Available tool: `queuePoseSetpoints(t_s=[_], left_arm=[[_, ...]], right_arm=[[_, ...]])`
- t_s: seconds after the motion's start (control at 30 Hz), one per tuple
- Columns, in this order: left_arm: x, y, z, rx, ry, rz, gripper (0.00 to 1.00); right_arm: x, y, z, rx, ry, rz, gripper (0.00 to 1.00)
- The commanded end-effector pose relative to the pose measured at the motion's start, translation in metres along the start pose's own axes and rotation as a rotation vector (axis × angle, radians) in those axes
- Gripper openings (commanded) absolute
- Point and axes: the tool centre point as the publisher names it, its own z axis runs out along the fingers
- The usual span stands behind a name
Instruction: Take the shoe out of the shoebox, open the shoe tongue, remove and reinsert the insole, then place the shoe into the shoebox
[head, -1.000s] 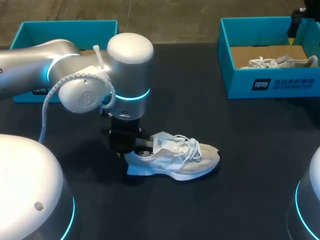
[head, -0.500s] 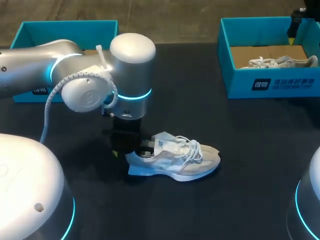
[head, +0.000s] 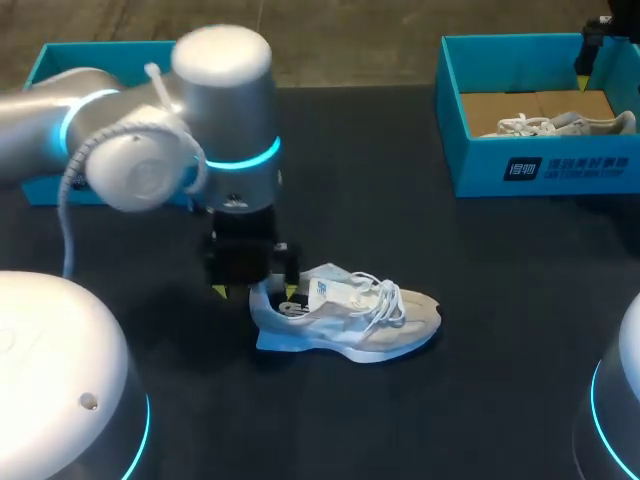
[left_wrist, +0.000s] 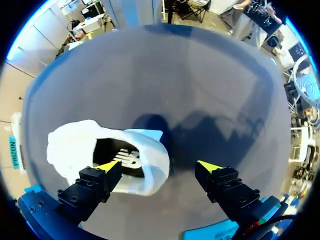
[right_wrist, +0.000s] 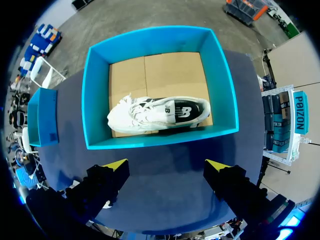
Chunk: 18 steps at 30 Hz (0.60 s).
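Observation:
A white and beige sneaker (head: 350, 318) lies on its sole in the middle of the black table, toe to the right. My left gripper (head: 255, 290) hangs open just above its heel. In the left wrist view the left gripper (left_wrist: 159, 167) holds nothing; one fingertip (left_wrist: 107, 167) is over the sneaker's dark opening (left_wrist: 122, 159), the other over bare table beyond the heel. My right gripper (right_wrist: 166, 165) is open high above the right teal shoebox (right_wrist: 155, 142), in which a second white sneaker (right_wrist: 160, 112) lies on brown cardboard.
The right shoebox (head: 540, 165) stands at the back right of the table. Another teal shoebox (head: 60, 60) is at the back left, partly hidden behind my left arm. Black tabletop lies all around the sneaker.
My left gripper has gone from nearly shut at the sneaker's heel to wide open and has lifted and shifted a little left. The sneaker stays where it was. The right arm has not moved.

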Motion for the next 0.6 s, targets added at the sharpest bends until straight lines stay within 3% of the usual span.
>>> queuePoseSetpoints(t_s=[0.03,0.27,0.4,0.47,0.53,0.6], left_arm=[[0.031,-0.020,-0.045,-0.001,-0.114,-0.064,1.00],[0.054,-0.034,-0.067,0.205,-0.244,-0.245,1.00],[0.059,-0.038,-0.070,0.168,-0.293,-0.382,1.00],[0.062,-0.038,-0.071,0.207,-0.316,-0.480,1.00],[0.066,-0.031,-0.066,0.294,-0.241,-0.713,1.00],[0.068,-0.027,-0.064,0.332,-0.186,-0.738,1.00]], right_arm=[[0.000,-0.001,0.000,-0.003,-0.001,0.002,1.00],[0.000,-0.001,0.000,-0.003,-0.001,0.002,1.00],[0.000,-0.001,0.000,-0.003,-0.001,0.002,1.00],[0.000,-0.001,0.000,-0.003,-0.001,0.002,1.00],[0.000,-0.001,0.000,-0.003,-0.001,0.002,1.00],[0.000,-0.001,0.000,-0.003,-0.001,0.002,1.00]])
